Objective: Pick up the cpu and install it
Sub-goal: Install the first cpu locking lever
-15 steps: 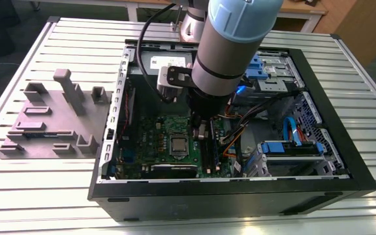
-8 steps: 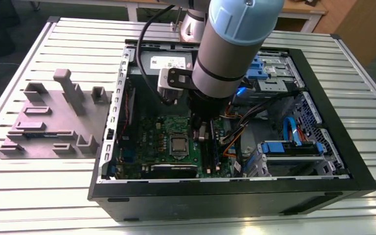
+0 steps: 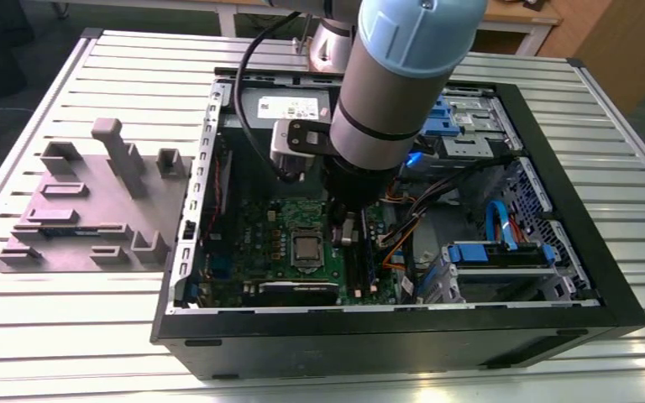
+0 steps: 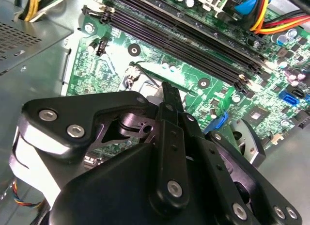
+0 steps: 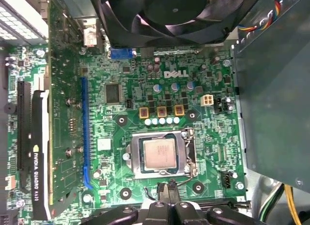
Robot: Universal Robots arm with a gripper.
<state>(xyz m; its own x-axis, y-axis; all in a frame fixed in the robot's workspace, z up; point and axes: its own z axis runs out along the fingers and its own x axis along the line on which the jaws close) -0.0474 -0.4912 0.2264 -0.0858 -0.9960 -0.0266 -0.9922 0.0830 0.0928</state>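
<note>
The fingers [image 5: 167, 205] appear pressed together with nothing between them, poised just above the motherboard [image 5: 193, 79] beside the socket. The cpu [image 5: 159, 153] sits flat in that socket. The arm [image 3: 395, 92] reaches steeply down into the open computer case [image 3: 591, 277] on the slatted tabletop [image 3: 76, 336].

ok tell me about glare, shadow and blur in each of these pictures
Exterior view: the arm casts shade over the motherboard, and the slatted table is unevenly lit, with bright glare on its slats. First wrist view: sharp, with the cpu showing a soft sheen and a bright washed-out patch at one corner. Second wrist view: the gripper body looms close and soft, with glare on its metal.
</note>
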